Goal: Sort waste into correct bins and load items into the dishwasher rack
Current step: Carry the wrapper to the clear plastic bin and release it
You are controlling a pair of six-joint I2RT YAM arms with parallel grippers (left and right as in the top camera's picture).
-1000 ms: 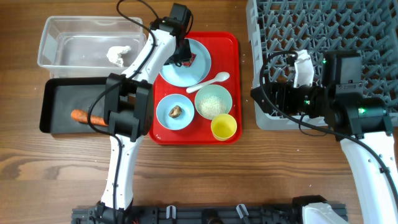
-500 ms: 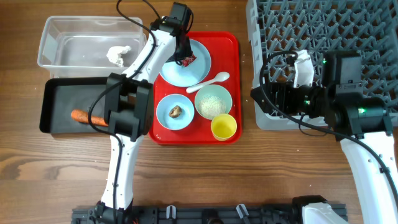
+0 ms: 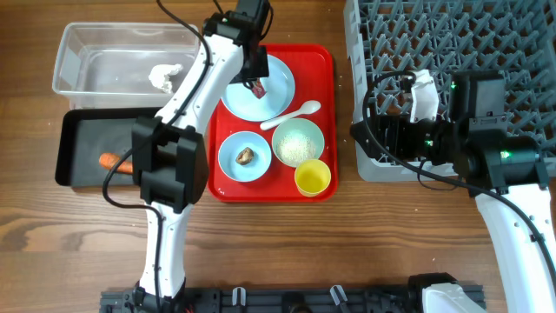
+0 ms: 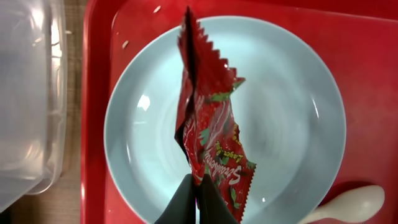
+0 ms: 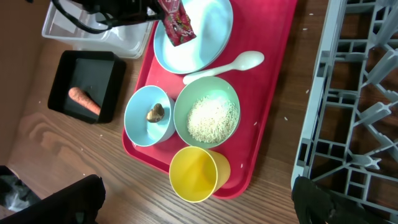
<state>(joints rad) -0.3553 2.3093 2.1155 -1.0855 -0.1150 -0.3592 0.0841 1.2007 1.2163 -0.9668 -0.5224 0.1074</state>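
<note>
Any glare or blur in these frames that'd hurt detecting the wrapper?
Left wrist: red wrapper sharp, small glare spot on the light-blue plate, left gripper dark and soft at the bottom edge. Right wrist: pale-green bowl sharp, right gripper only dark blurs in the bottom corners. Overhead: even light, wrapper tiny beside the arm.

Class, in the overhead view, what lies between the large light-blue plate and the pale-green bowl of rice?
The white plastic spoon, lying on the red tray between plate and bowl; the overhead and right wrist views both show it.
</note>
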